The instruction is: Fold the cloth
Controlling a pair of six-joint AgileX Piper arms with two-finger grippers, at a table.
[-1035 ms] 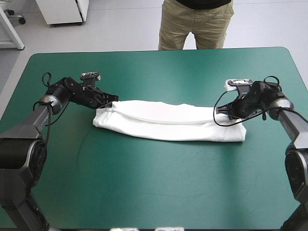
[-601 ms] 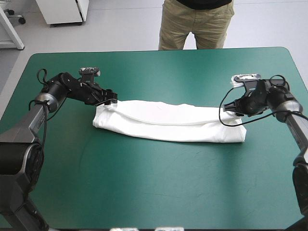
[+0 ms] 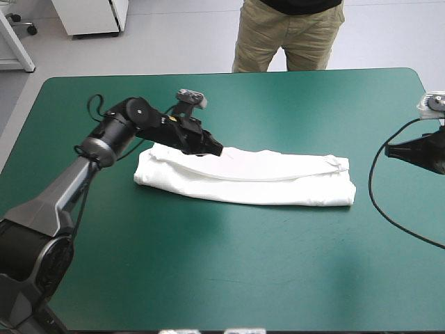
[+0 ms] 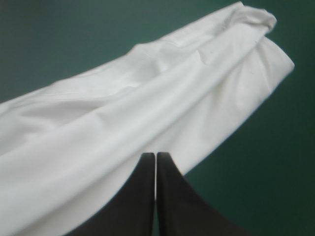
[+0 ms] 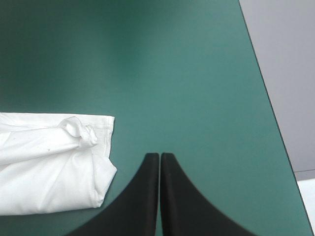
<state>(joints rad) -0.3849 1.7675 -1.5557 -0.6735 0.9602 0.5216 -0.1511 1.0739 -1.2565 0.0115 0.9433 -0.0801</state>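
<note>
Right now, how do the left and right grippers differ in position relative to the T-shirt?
The left gripper hangs over the T-shirt, near its left end; the right gripper is off it, beyond its right end. The left points along the T-shirt; the right points at its end from outside. Both are shut, holding nothing.

Surface [image 3: 229, 278] wide, corners rounded, far edge straight. Teal-green cover [image 5: 197, 73] lies flat and smooth all over, bit shiny near middle. Few faint little marks [image 3: 300, 221] between middle and right edge. Right edge runs slanted in right wrist view.
</note>
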